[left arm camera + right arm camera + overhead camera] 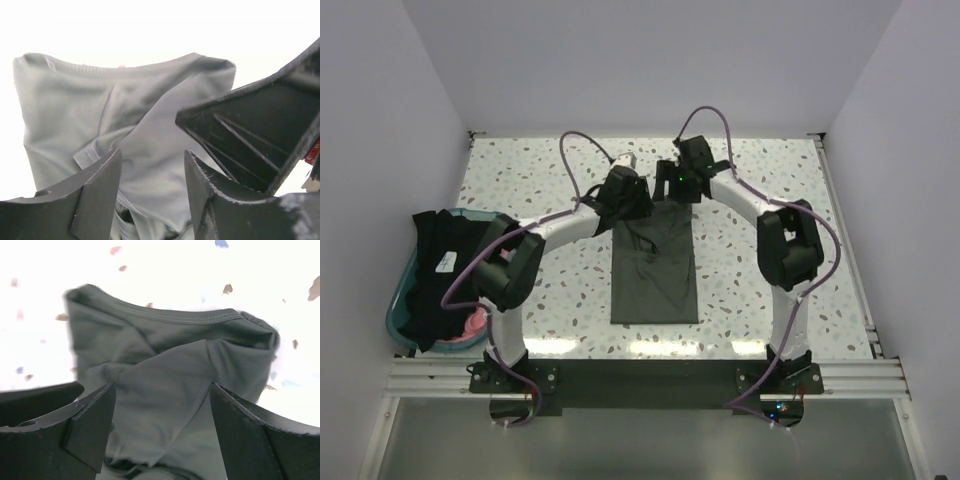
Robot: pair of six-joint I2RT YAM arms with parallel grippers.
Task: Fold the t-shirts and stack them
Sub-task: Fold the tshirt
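Olive-green t-shirt (655, 275) lies in a long narrow strip at the middle of the speckled table (520, 170), one short end close to the near edge and the other reaching toward the far edge, where both arms work over it. The left gripper (152, 155) stands part-open, a narrow gap with loose cloth lying below its empty fingers. The right gripper (162, 387) stands wider and hovers above the same cloth. Neither appears to be pinching the fabric.

The black t-shirt (440, 270) and the pink t-shirt (472, 322) wait unfolded in the teal tub (395, 315) at the table's left edge, the black one draped over the rim.

The main risk appears to be an uneven grab. The cloth under the claws is creased and overlapped, so a closing claw could catch only the top layer, and the lengthwise fold would fall open as that end is carried toward the near edge. With one claw set narrower than the other, one side might bite before its partner and drag the strip askew. The two wrists also sit near each other at the far end, so a careless turn could knock them together. The folded strip is loose and would likely shift if pulled along the table rather than lifted.
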